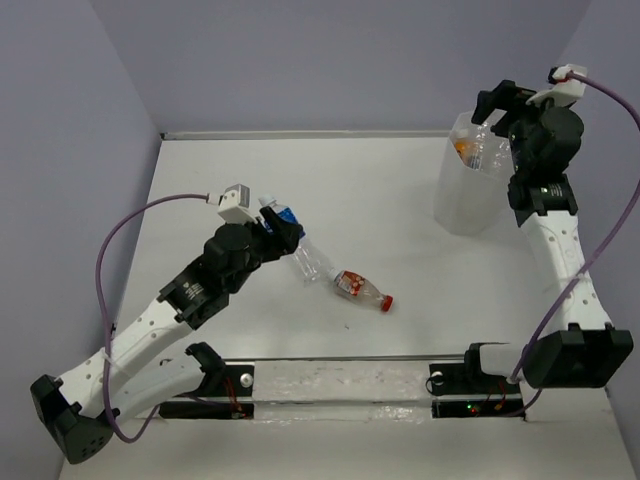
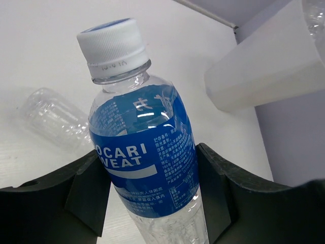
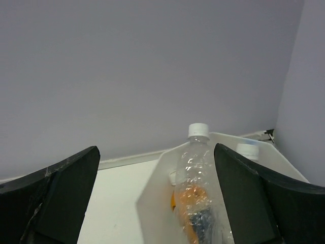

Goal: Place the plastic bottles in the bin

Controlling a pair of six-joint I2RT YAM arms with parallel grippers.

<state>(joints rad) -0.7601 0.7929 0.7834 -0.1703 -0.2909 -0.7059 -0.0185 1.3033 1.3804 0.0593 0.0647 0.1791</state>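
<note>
- We read "OCARI" over "WEAT" in white capitals on the blue-labelled bottle (image 2: 144, 152). Each word is cut off at the label's left edge.
- Right of those words, on the same label, the small white print is too fine to read.
- Under its white cap (image 2: 111, 43), faint stamped characters are illegible.
- Near that bottle, the label on the red-labelled bottle (image 1: 360, 288) is too small to read.
</note>
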